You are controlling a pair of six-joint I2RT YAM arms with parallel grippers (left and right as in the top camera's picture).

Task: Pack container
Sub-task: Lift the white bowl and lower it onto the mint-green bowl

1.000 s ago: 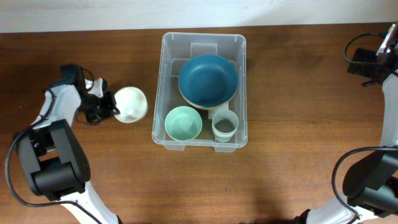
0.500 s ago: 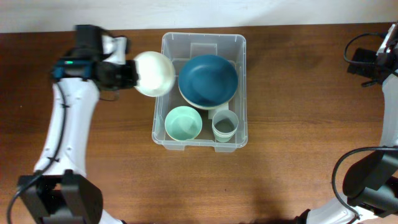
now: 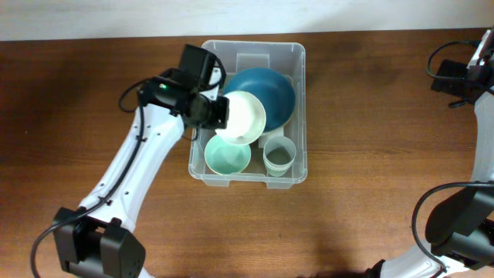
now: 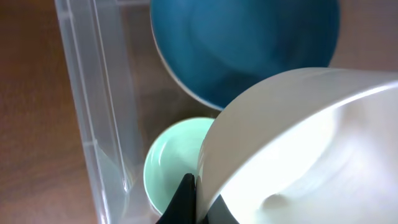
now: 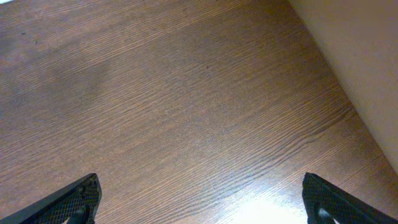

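The clear plastic container (image 3: 297, 54) stands at the table's middle back. Inside it are a large dark blue bowl (image 3: 266, 91), a mint green bowl (image 3: 225, 154) and a pale cup (image 3: 279, 157). My left gripper (image 3: 218, 110) is shut on the rim of a white bowl (image 3: 243, 117) and holds it tilted above the container, between the blue and mint bowls. In the left wrist view the white bowl (image 4: 298, 149) fills the right side, with the blue bowl (image 4: 242, 43) and mint bowl (image 4: 171, 168) below it. My right gripper (image 5: 199, 202) is open and empty over bare table at the far right.
The container's left wall (image 4: 93, 112) runs close beside the held bowl. The brown wooden table (image 3: 370, 216) surrounds the container. A pale wall edge (image 5: 367, 56) lies along the table's back side.
My left arm carried the white bowl from the table left of the container, up and right, over the container's rim to above the bowls inside. The right arm has not moved.
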